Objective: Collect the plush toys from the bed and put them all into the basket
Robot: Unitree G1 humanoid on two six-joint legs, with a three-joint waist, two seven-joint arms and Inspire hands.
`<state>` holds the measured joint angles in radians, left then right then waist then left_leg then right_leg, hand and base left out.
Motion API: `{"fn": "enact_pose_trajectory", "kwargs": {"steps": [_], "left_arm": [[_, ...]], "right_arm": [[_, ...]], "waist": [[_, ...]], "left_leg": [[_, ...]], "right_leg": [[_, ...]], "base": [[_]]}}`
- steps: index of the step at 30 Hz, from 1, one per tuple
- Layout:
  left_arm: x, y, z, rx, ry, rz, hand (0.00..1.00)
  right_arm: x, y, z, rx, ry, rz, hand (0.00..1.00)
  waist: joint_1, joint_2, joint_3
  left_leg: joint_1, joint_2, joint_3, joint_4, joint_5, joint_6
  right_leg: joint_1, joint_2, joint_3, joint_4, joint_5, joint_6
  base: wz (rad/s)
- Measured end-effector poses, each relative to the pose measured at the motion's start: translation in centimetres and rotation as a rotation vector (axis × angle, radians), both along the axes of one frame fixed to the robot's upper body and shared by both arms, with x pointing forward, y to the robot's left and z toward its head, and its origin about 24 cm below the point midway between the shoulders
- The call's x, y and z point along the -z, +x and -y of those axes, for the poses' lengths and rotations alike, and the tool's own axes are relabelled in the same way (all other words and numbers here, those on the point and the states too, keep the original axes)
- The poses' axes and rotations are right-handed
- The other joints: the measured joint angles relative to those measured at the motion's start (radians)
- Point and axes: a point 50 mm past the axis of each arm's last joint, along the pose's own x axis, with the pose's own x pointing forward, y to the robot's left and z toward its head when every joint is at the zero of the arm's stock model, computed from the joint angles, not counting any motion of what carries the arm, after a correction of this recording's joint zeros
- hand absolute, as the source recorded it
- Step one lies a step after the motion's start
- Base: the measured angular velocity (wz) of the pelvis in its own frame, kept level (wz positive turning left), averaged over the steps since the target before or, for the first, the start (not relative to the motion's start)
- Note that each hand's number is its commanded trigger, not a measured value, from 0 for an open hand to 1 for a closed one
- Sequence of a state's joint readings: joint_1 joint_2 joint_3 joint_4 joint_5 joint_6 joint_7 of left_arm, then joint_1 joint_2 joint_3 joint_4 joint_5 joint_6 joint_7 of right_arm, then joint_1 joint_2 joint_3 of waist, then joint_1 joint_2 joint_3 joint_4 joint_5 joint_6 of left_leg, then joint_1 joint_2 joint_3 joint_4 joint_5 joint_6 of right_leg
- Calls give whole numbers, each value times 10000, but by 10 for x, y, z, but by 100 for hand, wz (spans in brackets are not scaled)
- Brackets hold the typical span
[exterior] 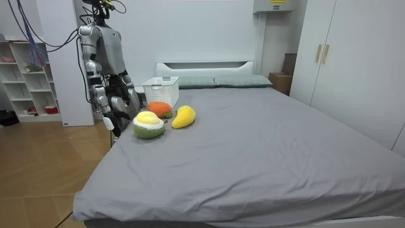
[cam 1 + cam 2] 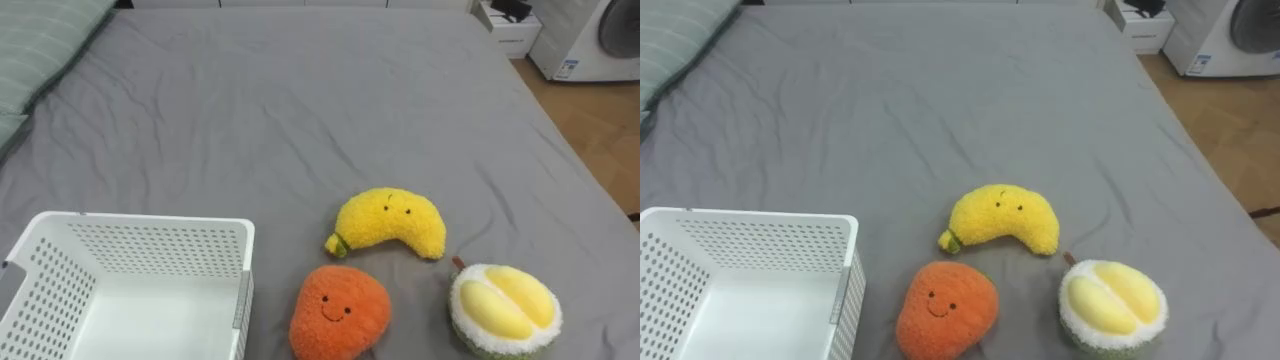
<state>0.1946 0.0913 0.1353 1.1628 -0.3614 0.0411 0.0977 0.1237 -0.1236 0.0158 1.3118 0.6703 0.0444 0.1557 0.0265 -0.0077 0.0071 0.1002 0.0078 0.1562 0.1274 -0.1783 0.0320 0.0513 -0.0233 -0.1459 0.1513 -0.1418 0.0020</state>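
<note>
**Clerk:** Location of the items to be collected?

**Inspector:** All three are on the grey bed [image 2: 300,100], outside the basket [image 2: 150,232]. The banana [image 2: 392,222] lies flat with its face up. The orange [image 2: 338,310] is just below it on the robot's side, close to it (whether they touch I cannot tell). The durian [image 2: 503,310] is to the right of the orange, with a strip of sheet between them.

**Clerk:** And the basket?

**Inspector:** White and perforated, it stands upright on the bed at the robot's left. Its right wall is just beside the orange but apart from it.

**Clerk:** Position of the robot?

**Inspector:** In the room view it stands upright at the side of the bed, facing across it, with the durian nearest to it.

**Clerk:** The hands?

**Inspector:** The right hand [image 1: 109,119] is low, by the mattress edge. The left hand [image 1: 128,96] is a little higher, in front of the body. Neither is on any item. Whether they are clenched or released, I cannot tell.

**Clerk:** Surroundings?

**Inspector:** A green striped pillow [image 2: 40,40] is at the far left of the bed. A washer [image 2: 600,35] stands on the wood floor beyond the far right corner.
</note>
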Motion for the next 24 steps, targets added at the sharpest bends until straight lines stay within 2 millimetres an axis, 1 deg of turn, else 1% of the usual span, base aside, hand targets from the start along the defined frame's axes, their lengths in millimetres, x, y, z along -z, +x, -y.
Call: {"fn": "enact_pose_trajectory", "kwargs": {"steps": [6, 13, 14, 19, 24], "left_arm": [[0, 0, 0, 24, 33, -18, 0], [0, 1, 0, 340, 157, -62, 0], [0, 1, 0, 402, 170, -80, 0], [0, 1, 0, 384, 168, -67, 0], [0, -2, -1, 339, 188, -133, 0]], "right_arm": [[0, 0, 0, -38, -8, -4, 0], [0, 1, 0, -114, -19, -19, 0], [0, 1, 0, -108, -25, -25, 0], [0, 1, 1, 29, -114, -87, 0], [0, -2, 4, 486, -399, -254, 0]], "waist": [[1, 25, -21], [13, 12, -14], [14, -38, 9], [48, -39, 10], [-39, -57, 20]], "left_leg": [[0, 1, 10, 0, 1, -1], [0, 2, -48, 25, 2, 0], [4, 2, -49, 26, 3, 0], [47, 1, -41, 16, 2, 0], [144, -4, -49, -17, 2, 0]], "right_leg": [[1, 5, 6, -1, 2, -2], [-1, -2, -30, 4, 11, -9], [-1, -7, -65, 11, 16, -9], [12, -9, -52, 11, 19, -8], [113, -8, -22, -1, 18, -5]], "base": [[0], [0], [0], [0], [0]]}}
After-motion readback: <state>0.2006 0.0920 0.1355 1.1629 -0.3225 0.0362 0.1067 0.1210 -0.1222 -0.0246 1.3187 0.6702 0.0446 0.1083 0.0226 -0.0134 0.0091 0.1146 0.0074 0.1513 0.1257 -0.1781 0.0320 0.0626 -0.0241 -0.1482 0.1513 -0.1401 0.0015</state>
